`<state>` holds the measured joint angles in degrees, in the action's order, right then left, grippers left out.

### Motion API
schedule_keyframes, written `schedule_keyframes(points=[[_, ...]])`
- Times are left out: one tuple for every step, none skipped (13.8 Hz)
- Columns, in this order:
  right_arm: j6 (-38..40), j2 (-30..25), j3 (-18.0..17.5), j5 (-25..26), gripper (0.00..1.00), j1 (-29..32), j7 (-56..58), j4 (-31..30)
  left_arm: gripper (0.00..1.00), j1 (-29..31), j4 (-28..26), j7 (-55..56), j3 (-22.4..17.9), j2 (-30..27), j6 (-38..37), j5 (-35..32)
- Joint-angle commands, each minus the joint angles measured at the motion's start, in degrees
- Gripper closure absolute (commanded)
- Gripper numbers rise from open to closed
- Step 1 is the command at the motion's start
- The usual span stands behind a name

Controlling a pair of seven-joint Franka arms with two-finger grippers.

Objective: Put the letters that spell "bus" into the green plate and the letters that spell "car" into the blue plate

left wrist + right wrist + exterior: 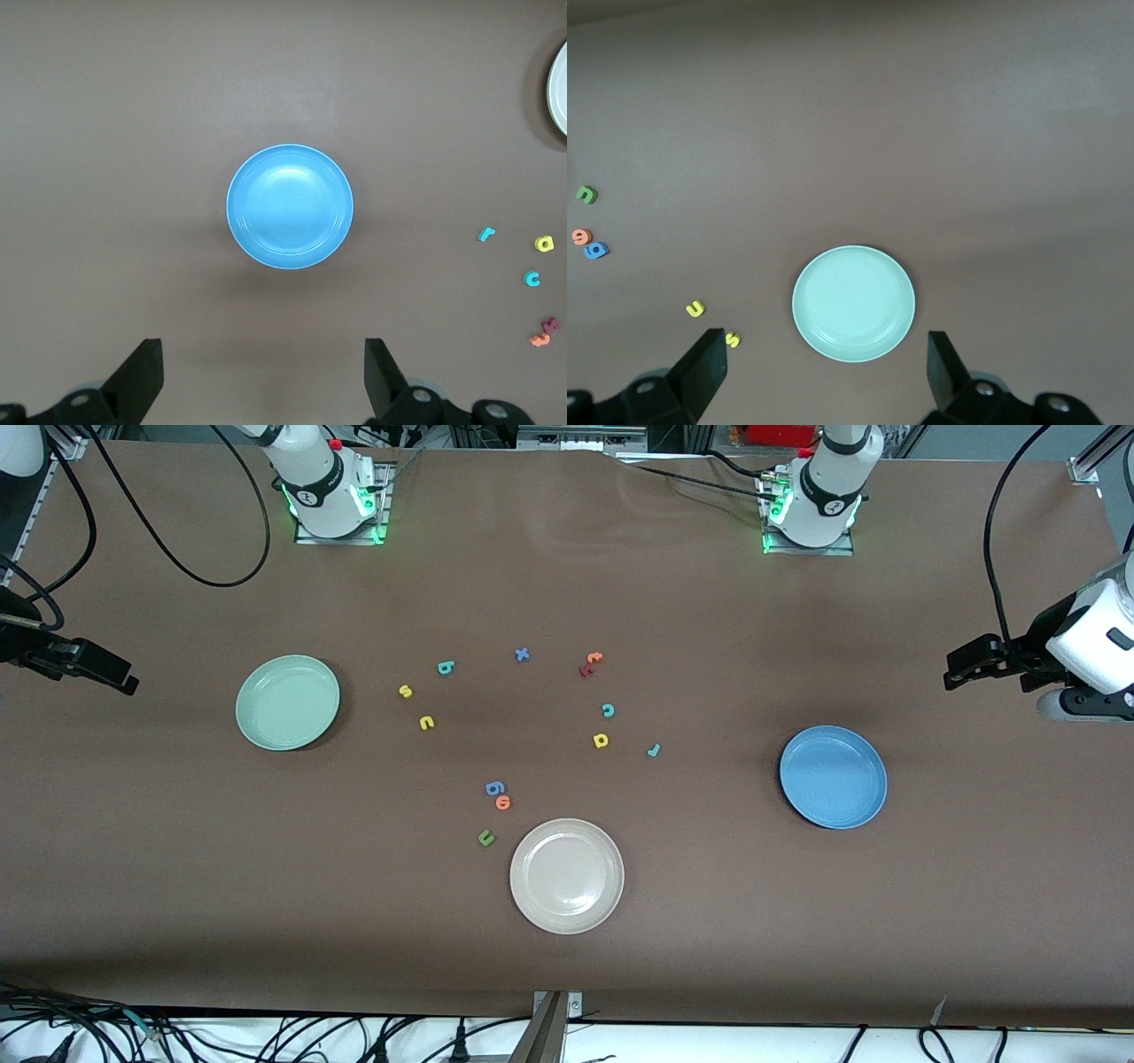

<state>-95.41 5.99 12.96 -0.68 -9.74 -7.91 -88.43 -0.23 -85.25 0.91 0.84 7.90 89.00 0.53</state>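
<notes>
The green plate [288,702] [853,303] lies toward the right arm's end, the blue plate [833,776] [290,206] toward the left arm's end. Beside the green plate lie the teal b [446,667], yellow s [406,691] [733,339] and yellow u [427,723] [695,308]. Mid-table lie the teal c [608,709] [532,279], yellow a [601,740] [545,243] and teal r [654,750] [486,234]. My left gripper [952,676] [264,372] hangs open over the table's end by the blue plate. My right gripper [124,680] [827,367] hangs open by the green plate, holding nothing.
A cream-white plate [567,875] sits nearest the front camera. Beside it lie a blue g [494,787], an orange o [503,802] and an olive u [485,837]. A blue x [522,654] and orange and red letters [591,662] lie nearer the bases.
</notes>
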Motion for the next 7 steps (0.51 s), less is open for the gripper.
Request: schedule_keyframes(points=[[1.96, -0.98, 0.05, -0.99, 0.00, -0.71, -0.79, -0.43, 0.00, -0.21, -0.44, -0.65, 0.21, -0.34, -0.06, -2.02], [2.93, -0.98, 0.05, -0.99, 0.00, -0.80, -2.71, -0.43, 0.00, -0.21, -0.44, -0.65, 0.30, -0.34, -0.06, -2.02], [3.21, -0.98, -0.12, -0.91, 0.00, -0.98, -4.81, -0.52, 0.00, -0.21, -0.44, -0.65, 0.21, -0.34, -0.06, -2.02], [3.21, -1.07, -1.08, -0.91, 0.00, -0.98, -4.84, -0.52, 0.00, -0.21, -0.44, -0.65, 0.21, -0.34, -0.06, -2.02], [3.21, -1.07, -1.35, -0.99, 0.00, -0.98, -5.27, -0.61, 0.00, -0.21, -0.44, -0.56, 0.21, -0.34, -0.06, -2.02], [3.21, -1.07, -1.88, -0.91, 0.00, -1.07, -5.19, -0.61, 0.00, -0.21, -0.44, -0.56, 0.21, -0.34, -0.06, -2.02], [3.21, -1.07, -2.14, -0.82, 0.00, -0.98, -5.19, -0.61, 0.00, -0.21, -0.44, -0.56, 0.30, -0.34, -0.06, -2.02]])
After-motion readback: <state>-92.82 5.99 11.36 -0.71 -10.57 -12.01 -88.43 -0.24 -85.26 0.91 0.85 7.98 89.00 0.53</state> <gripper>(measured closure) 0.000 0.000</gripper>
